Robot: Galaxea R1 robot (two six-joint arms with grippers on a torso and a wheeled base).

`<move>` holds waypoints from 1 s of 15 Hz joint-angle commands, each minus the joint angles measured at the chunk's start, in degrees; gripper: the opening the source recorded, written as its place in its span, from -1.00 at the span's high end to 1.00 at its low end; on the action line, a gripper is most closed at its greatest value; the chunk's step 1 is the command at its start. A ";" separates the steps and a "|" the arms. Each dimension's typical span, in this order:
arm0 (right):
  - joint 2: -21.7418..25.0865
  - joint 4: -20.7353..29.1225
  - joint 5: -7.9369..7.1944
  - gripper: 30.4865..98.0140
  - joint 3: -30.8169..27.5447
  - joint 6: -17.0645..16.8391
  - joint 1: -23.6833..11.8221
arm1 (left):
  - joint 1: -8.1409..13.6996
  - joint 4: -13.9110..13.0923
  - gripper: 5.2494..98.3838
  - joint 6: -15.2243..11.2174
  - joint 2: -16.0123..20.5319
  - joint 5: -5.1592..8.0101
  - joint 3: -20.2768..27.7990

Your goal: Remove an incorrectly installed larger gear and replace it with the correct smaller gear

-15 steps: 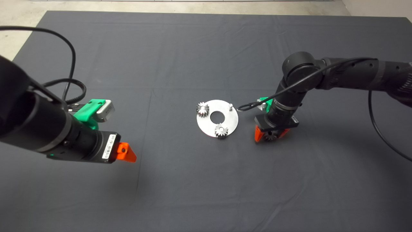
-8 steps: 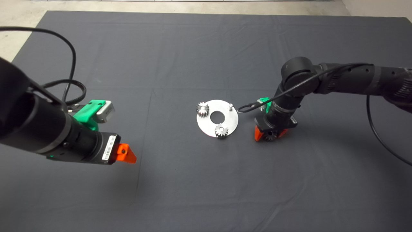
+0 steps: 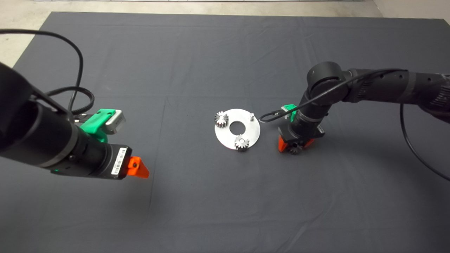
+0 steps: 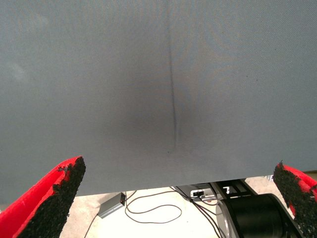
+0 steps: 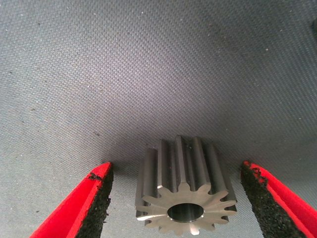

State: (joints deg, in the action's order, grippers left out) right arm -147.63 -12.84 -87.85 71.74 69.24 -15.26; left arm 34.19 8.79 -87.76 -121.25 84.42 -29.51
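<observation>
**Smaller gear on the mat between parted fingers, beside the plate**

The right gripper [image 3: 294, 147] points down at the dark grey fabric mat [image 3: 225, 52], just to the right of the round shiny steel plate with a centre hole [image 3: 254, 133]. From above, its black wrist hides most of what sits under it; only red fingertips and a few steel teeth show. The right wrist view fills this in: the smaller gear [image 5: 185, 201], a chunky steel piece with long flared teeth and a dark centre hole, stands on the mat between the two red fingers [image 5: 81, 210]. Mat shows on both sides between its teeth and the black pads, so this gripper [image 5: 178, 208] is released and touches nothing.

The head view alone shows the plate. Two small dark-grey steel gears sit on it, one at its upper left edge [image 3: 221, 119] and one at its lower edge [image 3: 242, 142], and a bare short steel peg [image 3: 251, 116] stands at its upper right.

The left gripper [image 3: 137, 168] hangs over the mat well to the left of the plate. Its wrist view shows its fingers [image 4: 47, 203] spread wide over bare mat, holding nothing, with pale floor and loose cables [image 4: 148, 208] beyond the mat's edge.
</observation>
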 commanded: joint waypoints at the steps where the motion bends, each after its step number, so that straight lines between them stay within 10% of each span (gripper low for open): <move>1: -0.43 -3.95 -6.90 -0.11 0.14 -0.34 -1.09 | 0.70 0.35 -0.98 -0.04 0.08 0.25 0.09; 15: -0.43 -3.51 -7.08 0.12 0.31 0.10 -1.09 | 0.70 0.35 -0.98 0.13 0.08 0.22 -0.18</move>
State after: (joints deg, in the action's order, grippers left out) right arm -147.80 -13.56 -88.17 71.80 69.24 -15.32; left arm 34.19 8.79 -87.71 -121.25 84.42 -29.79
